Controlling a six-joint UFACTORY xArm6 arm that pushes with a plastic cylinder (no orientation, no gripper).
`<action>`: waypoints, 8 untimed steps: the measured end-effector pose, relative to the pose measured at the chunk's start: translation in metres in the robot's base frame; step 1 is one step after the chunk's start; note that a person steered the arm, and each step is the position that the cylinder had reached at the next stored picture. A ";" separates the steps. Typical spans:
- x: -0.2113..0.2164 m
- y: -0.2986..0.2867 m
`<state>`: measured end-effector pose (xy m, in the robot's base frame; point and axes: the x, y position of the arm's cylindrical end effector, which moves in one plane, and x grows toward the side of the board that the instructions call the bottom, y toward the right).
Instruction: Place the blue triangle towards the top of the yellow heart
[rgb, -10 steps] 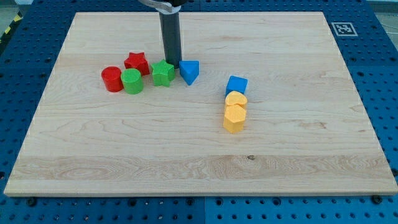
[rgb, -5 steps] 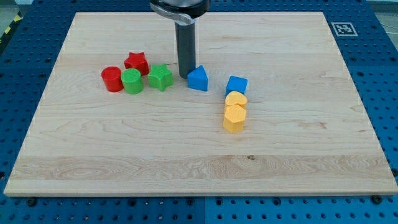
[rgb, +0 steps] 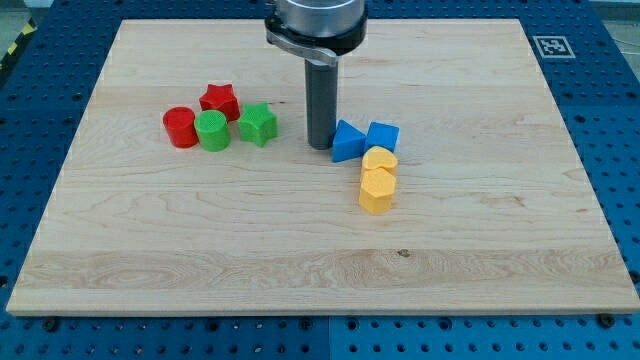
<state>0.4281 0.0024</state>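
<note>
Pushing rightward, my tip (rgb: 320, 146) touches the left face of the blue plastic triangle (rgb: 346, 141), holding nothing. It sits just up and left of the yellow heart (rgb: 379, 159); push gently, beside the blue cube (rgb: 382, 136).

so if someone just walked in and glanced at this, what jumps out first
The thick dark rod dropping from the view's top, my tip pressed against the left side of the blue triangle block, which sits beside the blue cube block just above the yellow heart block. Next, the bright cluster at the left: red cylinder, green cylinder, red star and green star on the pale wooden board.
</note>
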 end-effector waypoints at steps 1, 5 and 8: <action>0.000 0.006; 0.033 0.016; 0.035 0.029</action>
<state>0.4629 0.0311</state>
